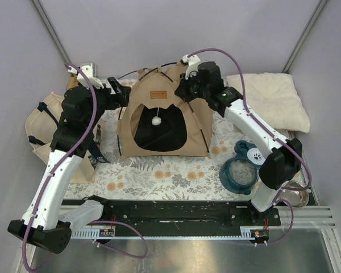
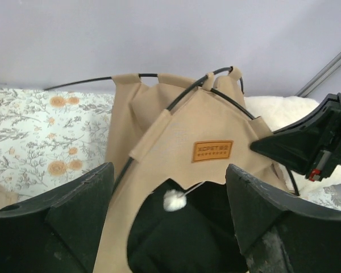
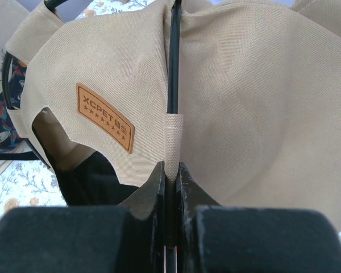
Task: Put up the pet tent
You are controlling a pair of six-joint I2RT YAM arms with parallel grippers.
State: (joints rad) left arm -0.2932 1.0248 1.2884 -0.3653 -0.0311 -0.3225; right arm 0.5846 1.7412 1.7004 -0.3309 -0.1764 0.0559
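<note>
The pet tent stands on the floral mat, tan canvas with thin dark poles crossing at its top. Its brown label sits above the dark doorway, where the white pompom hangs. My right gripper is shut on the tent's front right pole, pinching it at a tan fabric loop. It sits at the tent's upper right. My left gripper is open and hovers by the tent's upper left side, facing the doorway and the pompom, touching nothing.
A beige tote bag lies at the left beside my left arm. A cream fluffy pillow lies back right. A blue bowl, a blue paw-print item and a metal bowl sit at the right of the mat.
</note>
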